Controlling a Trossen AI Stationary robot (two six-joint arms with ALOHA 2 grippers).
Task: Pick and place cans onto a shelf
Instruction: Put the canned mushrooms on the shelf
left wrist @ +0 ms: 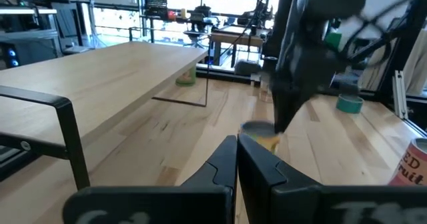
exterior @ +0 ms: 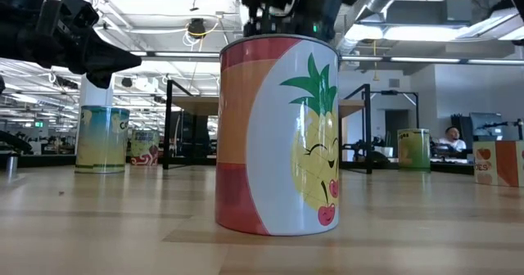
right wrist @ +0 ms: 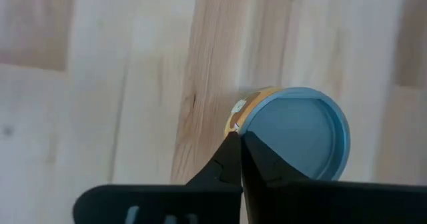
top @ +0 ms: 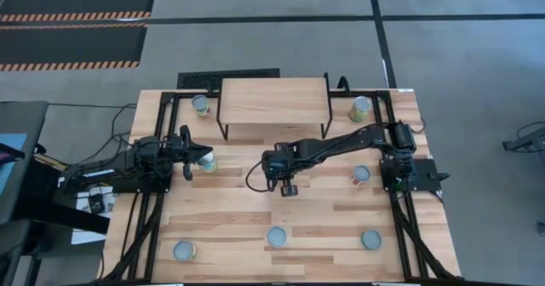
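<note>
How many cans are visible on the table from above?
7: far-left, far-right, under the left arm, right-middle, three along the near edge. Another may be hidden under the right arm.

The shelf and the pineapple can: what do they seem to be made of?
The shelf: a light wooden board, matte, with visible grain, on thin black legs, probably metal. The pineapple can: seemingly a metal tin, judging by its grey round top in the high view, with a glossy printed label that looks like paper or film.

Bright overhead light, blurred wrist views
</note>
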